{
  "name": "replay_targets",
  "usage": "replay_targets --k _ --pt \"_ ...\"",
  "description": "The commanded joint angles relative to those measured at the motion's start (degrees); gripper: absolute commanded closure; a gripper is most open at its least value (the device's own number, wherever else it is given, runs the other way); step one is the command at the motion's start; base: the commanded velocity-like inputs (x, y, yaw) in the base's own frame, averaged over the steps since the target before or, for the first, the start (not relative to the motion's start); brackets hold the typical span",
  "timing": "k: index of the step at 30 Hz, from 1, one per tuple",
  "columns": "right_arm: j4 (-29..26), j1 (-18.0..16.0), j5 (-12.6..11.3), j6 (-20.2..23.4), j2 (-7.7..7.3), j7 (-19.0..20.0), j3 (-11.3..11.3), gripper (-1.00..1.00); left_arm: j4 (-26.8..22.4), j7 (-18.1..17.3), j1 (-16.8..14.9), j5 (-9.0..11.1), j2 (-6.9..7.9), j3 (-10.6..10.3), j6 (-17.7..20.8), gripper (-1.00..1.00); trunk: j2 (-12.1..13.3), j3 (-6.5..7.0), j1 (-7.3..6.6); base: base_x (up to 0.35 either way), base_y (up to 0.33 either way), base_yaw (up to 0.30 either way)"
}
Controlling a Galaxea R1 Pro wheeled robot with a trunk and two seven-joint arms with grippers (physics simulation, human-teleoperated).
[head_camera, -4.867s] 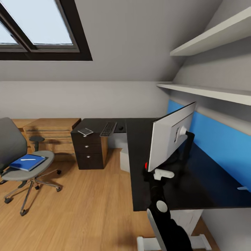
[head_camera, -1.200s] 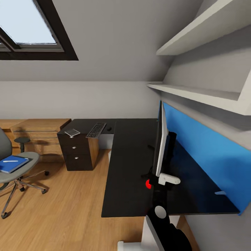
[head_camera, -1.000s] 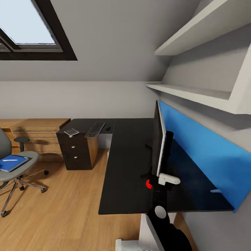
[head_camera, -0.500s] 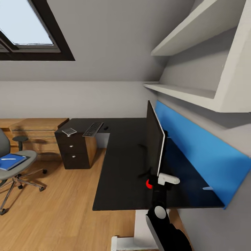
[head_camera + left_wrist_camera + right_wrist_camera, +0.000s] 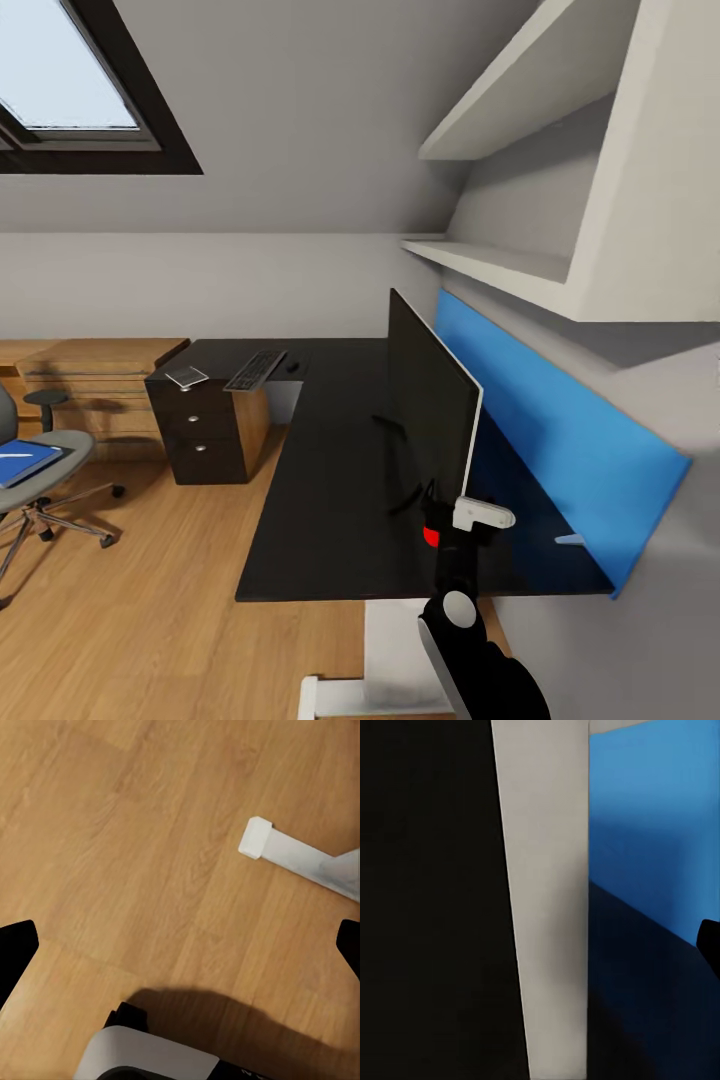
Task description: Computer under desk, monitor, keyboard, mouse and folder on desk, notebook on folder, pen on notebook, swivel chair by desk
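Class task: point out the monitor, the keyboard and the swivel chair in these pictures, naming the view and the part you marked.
monitor (image 5: 425, 400): head view, on its dark screen face.
keyboard (image 5: 255, 370): head view, on the middle of its keys.
swivel chair (image 5: 62, 452): head view, on the grey seat's edge.

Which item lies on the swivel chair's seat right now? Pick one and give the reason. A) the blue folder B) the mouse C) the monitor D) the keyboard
A: the blue folder lies on the swivel chair seat, while the keyboard, mouse and monitor are all on the desk.
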Motion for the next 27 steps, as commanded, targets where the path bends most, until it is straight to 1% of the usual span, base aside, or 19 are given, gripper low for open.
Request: replay_targets --k 1,13,19,27 --pt "0.1 0.0 0.0 -0.2 -0.01 -0.3 0.1 -1.00 -0.1 -0.1 0.0 0.5 -0.03 0.1 0.4 -1.00 0.0 -0.05 0.00 0.000 -0.023 0.000" --pt "0.1 -0.1 0.4 -0.2 -0.01 -0.3 0.2 -1.00 -0.1 -0.1 0.0 0.5 0.01 0.1 0.4 -1.00 0.0 -0.05 0.00 0.000 -0.003 0.000" --pt "0.1 -0.1 0.4 -0.2 -0.01 -0.3 0.2 -1.00 -0.1 -0.1 0.0 0.6 -0.03 0.1 0.4 -1.00 0.0 -0.05 0.00 -0.088 0.087 0.000" --pt "1.1 0.0 0.5 -0.2 -0.01 -0.2 0.2 -1.00 0.0 -0.1 0.0 0.6 -0.03 0.1 0.4 -1.00 0.0 -0.05 0.00 -0.014 0.012 0.000"
